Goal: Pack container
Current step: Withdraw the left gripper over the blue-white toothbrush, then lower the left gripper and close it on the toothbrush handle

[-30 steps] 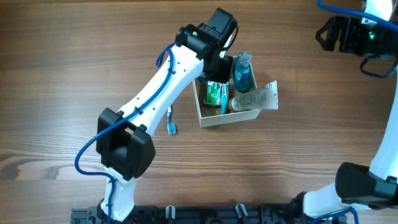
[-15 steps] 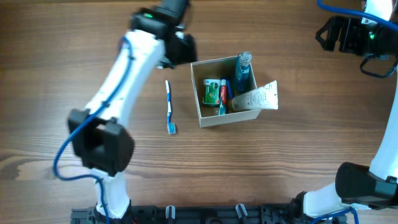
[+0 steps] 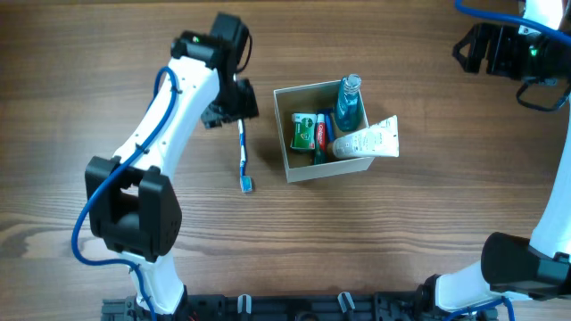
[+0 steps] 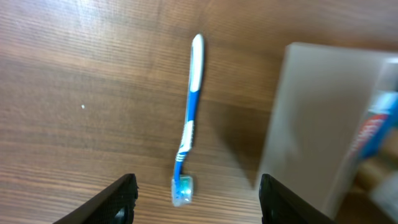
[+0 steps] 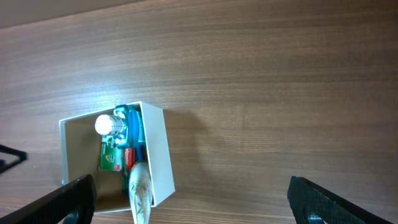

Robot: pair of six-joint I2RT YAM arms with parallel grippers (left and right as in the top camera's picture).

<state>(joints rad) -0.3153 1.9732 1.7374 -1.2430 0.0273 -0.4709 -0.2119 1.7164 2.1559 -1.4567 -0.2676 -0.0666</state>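
Left wrist view, nearest first: left pincer point(image 4: 202, 202) at the bottom edge, two dark fingertips point(image 4: 118, 199) well apart, nothing clamped between them. Just above that gap, the bristle end of a blue and white toothbrush point(image 4: 191, 112), flat on the wooden desk point(image 4: 74, 93), handle reaching up to the upper middle of the frame. To its right, blurred, the pale outer wall of the container point(image 4: 311, 118), beside the toothbrush and not touching it. A strip of blue and red print above the rim at the right edge, too blurred to name.

Right wrist view: right pincer point(image 5: 199, 202) with a dark fingertip in each bottom corner, spread wide, gripping nothing, part of the container and bare desk seen in between. Beyond, in the lower left of the frame, the container standing open-topped on the desk, well apart from this pincer. Inside it a blue bottle point(image 5: 130, 118) with a white cap, a green packet point(image 5: 111, 158), and a white tube point(image 5: 140, 193) leaning out over the rim.

Overhead view, farthest off: container at the centre of the frame, toothbrush just left of it. Left pincer near the toothbrush's upper end, upper left of centre. Right pincer up in the top right corner.
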